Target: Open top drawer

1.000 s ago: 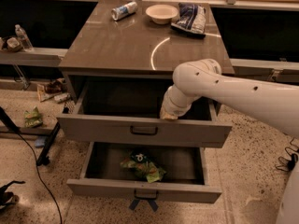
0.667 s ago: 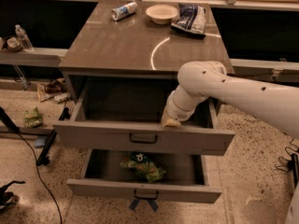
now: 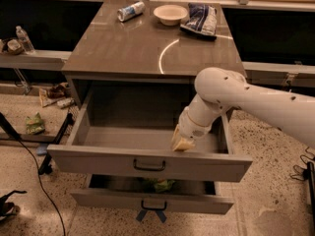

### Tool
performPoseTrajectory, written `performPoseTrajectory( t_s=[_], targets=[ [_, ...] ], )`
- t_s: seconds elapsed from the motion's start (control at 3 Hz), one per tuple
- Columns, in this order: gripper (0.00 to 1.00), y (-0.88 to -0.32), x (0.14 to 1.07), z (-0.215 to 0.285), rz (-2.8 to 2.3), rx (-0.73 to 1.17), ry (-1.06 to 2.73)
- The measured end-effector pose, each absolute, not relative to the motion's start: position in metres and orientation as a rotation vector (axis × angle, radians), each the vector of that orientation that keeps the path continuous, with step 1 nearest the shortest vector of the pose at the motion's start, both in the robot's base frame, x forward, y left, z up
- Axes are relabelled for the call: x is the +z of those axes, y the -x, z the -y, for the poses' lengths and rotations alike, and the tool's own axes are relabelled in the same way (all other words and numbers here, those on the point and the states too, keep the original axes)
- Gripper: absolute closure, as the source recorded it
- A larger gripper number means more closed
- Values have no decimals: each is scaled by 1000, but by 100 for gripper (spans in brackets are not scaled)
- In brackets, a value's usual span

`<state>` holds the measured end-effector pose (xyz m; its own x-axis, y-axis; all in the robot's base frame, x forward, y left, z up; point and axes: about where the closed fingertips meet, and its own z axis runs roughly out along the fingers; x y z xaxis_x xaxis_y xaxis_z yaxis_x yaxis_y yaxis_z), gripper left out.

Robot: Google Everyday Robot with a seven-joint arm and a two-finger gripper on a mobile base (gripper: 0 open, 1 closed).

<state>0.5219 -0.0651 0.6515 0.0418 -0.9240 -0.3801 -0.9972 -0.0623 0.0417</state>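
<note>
top drawer (image 3: 147, 159) stood wide open | my hand (image 3: 181, 142) sat inside, just behind its front | grip: could not tell

top drawer (image 3: 103, 160) open, hand (image 3: 181, 142) inside — front edge

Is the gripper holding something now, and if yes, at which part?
It cannot be told. The gripper is low inside the open top drawer, right behind its front and to the right of the handle; no grasp is visible.
</note>
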Motion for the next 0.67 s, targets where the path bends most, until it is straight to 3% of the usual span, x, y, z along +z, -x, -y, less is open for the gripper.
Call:
performPoseTrajectory(
  t_s=[0.33,0.67],
  targets=[
    [100,-513,664,68,-1977,454,2021],
    [100,-519,695,91,-1991,306,1896]
  ],
)
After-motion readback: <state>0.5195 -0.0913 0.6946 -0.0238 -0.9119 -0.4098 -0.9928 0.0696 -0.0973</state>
